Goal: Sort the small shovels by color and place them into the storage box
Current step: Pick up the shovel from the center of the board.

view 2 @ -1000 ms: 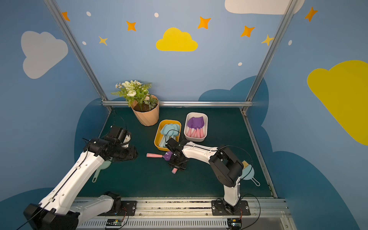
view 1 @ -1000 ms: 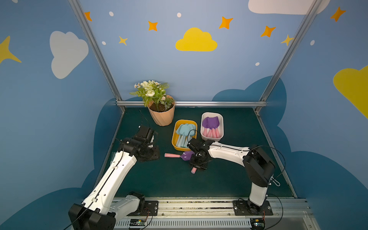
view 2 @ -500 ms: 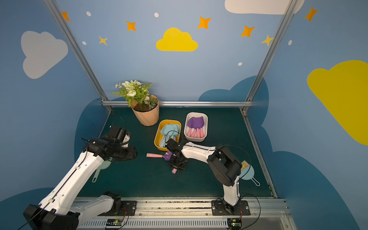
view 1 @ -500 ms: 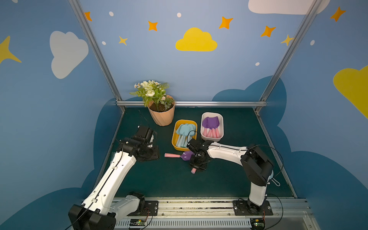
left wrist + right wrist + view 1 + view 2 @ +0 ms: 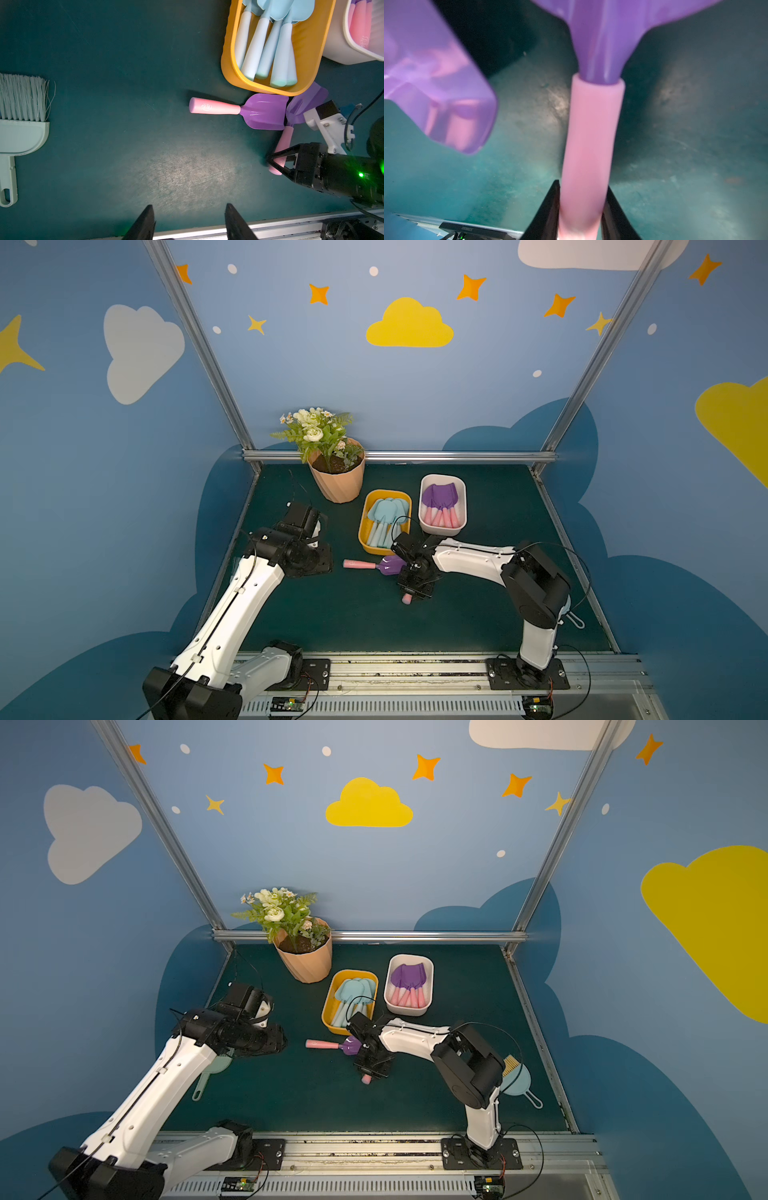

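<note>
your right hand (image 5: pixel 582 186) is clamped on the purple shovel (image 5: pixel 591 135), left hand (image 5: pixel 189 205) apart; lift and its blade may drag the neighbouring shovel (image 5: pixel 239 110).

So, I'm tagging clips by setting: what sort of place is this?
Probably a staged robot test booth styled like a playroom: cloud-and-star painted walls, an aluminium frame, and a left arm and right arm bolted to a front rail.

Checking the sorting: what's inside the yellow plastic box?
Light blue plastic shovels with pale aqua handles, none purple, in the yellow plastic box. They overlap, hiding their count and the floor beneath.
</note>
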You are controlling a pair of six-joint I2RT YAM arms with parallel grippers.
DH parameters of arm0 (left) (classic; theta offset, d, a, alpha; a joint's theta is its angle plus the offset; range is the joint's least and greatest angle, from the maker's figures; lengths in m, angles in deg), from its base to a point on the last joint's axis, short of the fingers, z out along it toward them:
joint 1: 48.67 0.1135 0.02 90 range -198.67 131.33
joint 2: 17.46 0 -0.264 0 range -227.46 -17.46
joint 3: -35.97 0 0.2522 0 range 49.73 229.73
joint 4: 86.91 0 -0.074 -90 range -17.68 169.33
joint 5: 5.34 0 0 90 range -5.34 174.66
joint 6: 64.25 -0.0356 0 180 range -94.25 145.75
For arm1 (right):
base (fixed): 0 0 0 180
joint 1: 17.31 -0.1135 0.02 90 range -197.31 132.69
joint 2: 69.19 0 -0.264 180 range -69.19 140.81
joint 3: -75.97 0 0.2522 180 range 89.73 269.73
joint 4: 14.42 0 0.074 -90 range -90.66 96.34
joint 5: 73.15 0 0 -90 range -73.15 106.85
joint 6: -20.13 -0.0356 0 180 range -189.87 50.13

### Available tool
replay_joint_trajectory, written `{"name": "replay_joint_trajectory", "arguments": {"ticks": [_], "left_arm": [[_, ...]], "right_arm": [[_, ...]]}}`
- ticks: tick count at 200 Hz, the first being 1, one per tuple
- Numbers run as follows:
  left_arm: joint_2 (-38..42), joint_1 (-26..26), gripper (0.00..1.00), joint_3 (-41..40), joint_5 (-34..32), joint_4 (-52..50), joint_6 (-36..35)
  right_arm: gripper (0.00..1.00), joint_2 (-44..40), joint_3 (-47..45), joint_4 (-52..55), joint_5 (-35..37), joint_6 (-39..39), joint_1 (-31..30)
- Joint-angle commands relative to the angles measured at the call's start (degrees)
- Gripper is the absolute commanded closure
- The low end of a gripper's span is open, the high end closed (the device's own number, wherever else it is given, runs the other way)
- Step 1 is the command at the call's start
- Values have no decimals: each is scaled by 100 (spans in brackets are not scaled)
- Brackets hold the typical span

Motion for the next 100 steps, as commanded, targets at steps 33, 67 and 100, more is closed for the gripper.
{"name": "replay_joint_trajectory", "arguments": {"ticks": [33,67,100], "left_arm": [[116,26,54,-20,54,-56,-37],[114,21,54,-12,67,-57,-16],[99,29,54,11,76,-55,-5]], "right_arm": [[74,-248,-155,152,273,-114,-31],[76,-419,-189,307,454,-132,-21],[77,-579,-190,490,620,-107,-21]]}}
